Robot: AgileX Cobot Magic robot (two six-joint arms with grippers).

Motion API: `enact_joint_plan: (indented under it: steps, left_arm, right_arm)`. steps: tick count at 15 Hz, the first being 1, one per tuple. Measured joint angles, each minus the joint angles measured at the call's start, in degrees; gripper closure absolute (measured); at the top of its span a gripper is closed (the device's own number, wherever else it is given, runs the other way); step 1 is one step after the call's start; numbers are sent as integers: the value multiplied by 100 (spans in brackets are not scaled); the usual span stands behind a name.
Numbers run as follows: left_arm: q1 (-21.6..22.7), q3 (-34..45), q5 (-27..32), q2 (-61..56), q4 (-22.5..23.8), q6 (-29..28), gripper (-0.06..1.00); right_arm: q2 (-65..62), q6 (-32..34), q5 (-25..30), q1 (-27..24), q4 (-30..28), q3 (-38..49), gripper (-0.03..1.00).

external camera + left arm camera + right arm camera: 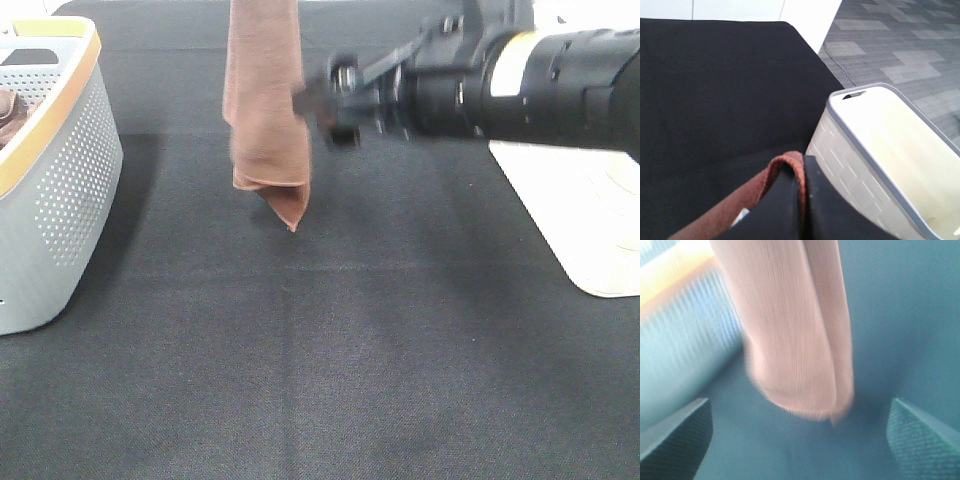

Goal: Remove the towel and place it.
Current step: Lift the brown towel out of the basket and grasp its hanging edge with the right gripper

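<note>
Currently: one item in handling, mid-air.

Item: towel [265, 110], reddish-brown terry. It hangs in a long narrow fold above the table [330, 360], its lowest corner well clear of the black cloth.

Holder: left pincer [801, 175], pressed together on the towel's upper edge, with the cloth bunched between its black fingers.

Second tool: right pincer [799, 412], spread wide. It reaches in level from the right side, and the hanging fold is just ahead of its open fingertips but is not gripped.

Nearby: grey basket [70, 200] with a yellow rim, to the left and apart from the towel; white bin [840, 165] on the right.

Step, as judged: taking a second hold so the towel can be opened and laid flat.

Handling notes: close on a single layer near the free edge, not the whole fold. Keep the upper grip firm. Draw the two holds apart before lowering, so the cloth lands flat and stays clear of the basket rim.
</note>
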Motion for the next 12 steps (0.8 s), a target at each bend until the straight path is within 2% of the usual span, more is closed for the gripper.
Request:
enact_joint_plan:
  steps: [3, 6, 7, 9, 12]
  left_arm:
    - [0, 0, -218, 143, 17, -132, 94]
    - [0, 0, -292, 206, 6, -178, 94]
    - [0, 0, -286, 212, 6, -178, 94]
    - [0, 0, -258, 212, 6, -189, 94]
    - [0, 0, -246, 212, -23, -195, 94]
  right_arm:
    - [0, 252, -258, 29, -109, 0, 11]
    - [229, 344, -453, 401, -773, 0, 16]
    - [527, 298, -602, 470, -825, 0, 17]
    - [911, -80, -699, 470, -292, 0, 17]
    - [1272, -1621, -808, 527, 596, -143, 18]
